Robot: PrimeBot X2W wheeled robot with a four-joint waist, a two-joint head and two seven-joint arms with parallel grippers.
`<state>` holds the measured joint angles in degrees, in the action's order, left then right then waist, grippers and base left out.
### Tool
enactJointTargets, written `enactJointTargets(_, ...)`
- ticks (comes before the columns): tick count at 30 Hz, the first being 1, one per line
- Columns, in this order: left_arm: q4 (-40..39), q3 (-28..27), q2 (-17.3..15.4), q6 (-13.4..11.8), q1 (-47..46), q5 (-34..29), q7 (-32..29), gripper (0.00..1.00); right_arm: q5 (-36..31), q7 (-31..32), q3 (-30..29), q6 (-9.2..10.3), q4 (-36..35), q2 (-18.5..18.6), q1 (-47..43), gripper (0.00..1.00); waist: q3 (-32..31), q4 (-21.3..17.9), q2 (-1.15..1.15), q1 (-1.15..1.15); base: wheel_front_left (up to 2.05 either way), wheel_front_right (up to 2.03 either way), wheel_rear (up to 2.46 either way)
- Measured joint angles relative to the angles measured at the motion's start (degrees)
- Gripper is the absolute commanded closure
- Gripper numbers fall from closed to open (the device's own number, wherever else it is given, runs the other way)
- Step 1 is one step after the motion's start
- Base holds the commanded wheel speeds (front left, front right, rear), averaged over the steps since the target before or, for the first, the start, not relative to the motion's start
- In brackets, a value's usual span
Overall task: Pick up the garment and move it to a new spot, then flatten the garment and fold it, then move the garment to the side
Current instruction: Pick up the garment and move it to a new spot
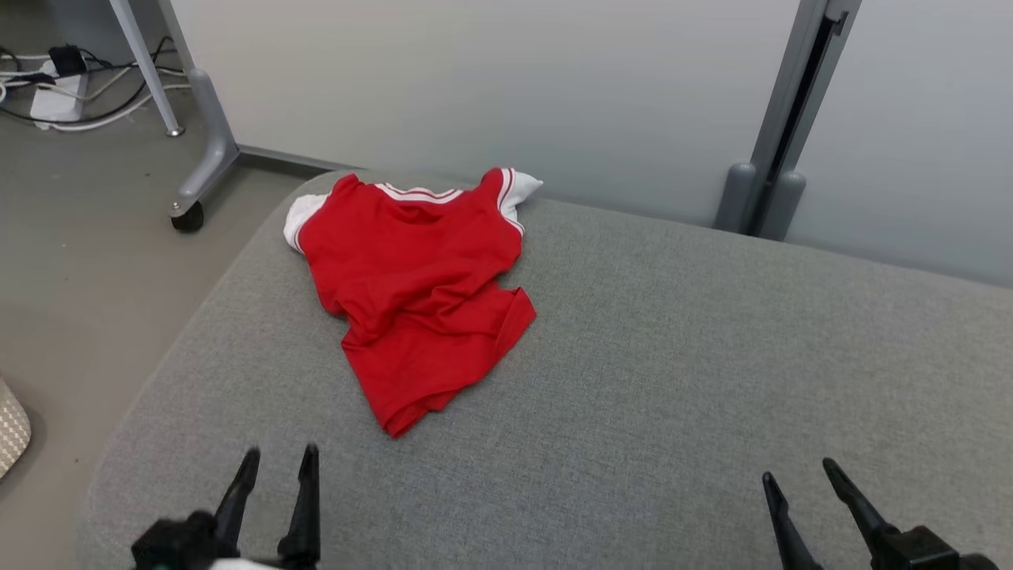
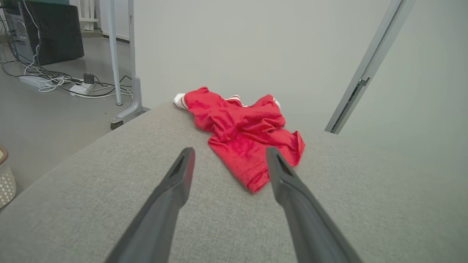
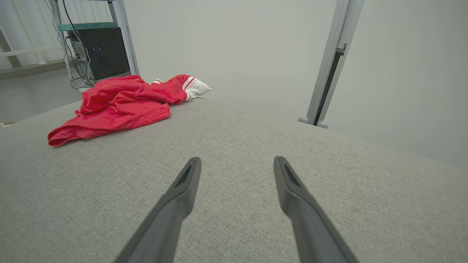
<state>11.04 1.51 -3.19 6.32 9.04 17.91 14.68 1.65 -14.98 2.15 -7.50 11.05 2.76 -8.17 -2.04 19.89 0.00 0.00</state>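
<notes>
**Item 1: garment** [image 1: 415, 293]. Red short-sleeved shirt with white cuffs and white-striped trim. It lies crumpled on the far left part of the grey upholstered surface [image 1: 673, 356]. The collar end is toward the far edge and the hem points toward the near side. The cloth is rumpled and bunched along its right side, and it is neither flattened nor folded. Nothing grips it, so the pick-up step looks not yet begun.

**Item 2: left gripper** [image 1: 281, 455]. At the near edge on the left, fingers spread, empty. Its wrist view looks straight along the fingers at the shirt's hem, with bare upholstery between the tips and the cloth. It is probably the arm to make the first grasp, since it is the closer one and already lined up. The spread jaws suit pinching a raised fold.

**Item 3: right gripper** [image 1: 798, 469]. At the near edge on the right, fingers spread, empty, well apart from the shirt. It sits over bare upholstery, and that open stretch at centre and right is a likely new spot.

**Item 4: surroundings.** A wheeled frame leg [image 1: 202, 150] and a power strip [image 1: 55, 99] with cables are on the floor at far left. A woven basket [image 1: 12, 427] is at near left. A grey post [image 1: 779, 127] stands against the pale wall at far right.
</notes>
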Motion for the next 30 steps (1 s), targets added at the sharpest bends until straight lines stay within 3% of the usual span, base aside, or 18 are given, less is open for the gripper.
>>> enactJointTargets(2,1.7,1.6,-0.8,0.4,-5.2,1.4,-2.3,0.00,-0.8,0.0,0.0,0.00,-0.6,0.4,1.1,0.00,1.9,-0.1,0.00,0.00,0.00,0.00,0.00)
enactJointTargets(9,9.9,6.0,-4.0,1.1,-29.4,8.6,-11.6,0.00,-2.1,0.0,1.1,0.00,-2.5,7.1,10.1,0.00,13.4,-1.0,0.00,0.00,0.00,0.00,0.00)
enactJointTargets(15,23.8,9.4,-7.2,1.1,-45.1,12.4,-18.3,0.00,-2.1,0.0,3.0,0.00,-3.2,10.8,15.0,0.00,23.5,-2.5,0.00,0.00,0.00,0.00,0.00)
enactJointTargets(18,33.4,10.6,-7.3,1.1,-51.4,13.9,-21.5,0.00,-1.6,-0.2,4.0,-0.01,-4.4,11.8,16.7,0.00,28.2,-4.0,0.00,0.00,0.00,0.00,0.00)
enactJointTargets(21,38.1,12.6,-7.5,1.1,-54.3,14.8,-23.3,0.01,-1.5,-0.4,4.3,-0.02,-4.8,11.9,17.6,0.00,29.9,-5.6,0.00,0.00,0.00,0.00,0.00)
enactJointTargets(23,38.9,14.2,-8.3,1.1,-55.3,15.9,-22.4,1.00,-1.3,-0.5,4.4,-0.02,-4.7,11.6,17.9,0.00,30.1,-6.5,0.00,0.00,0.00,0.00,0.00)
enactJointTargets(30,36.9,22.7,-11.1,1.1,-53.2,19.5,-18.4,1.00,-0.2,-0.2,4.7,0.00,-1.7,8.7,17.8,0.00,25.6,-7.6,0.00,0.00,0.00,0.00,0.00)
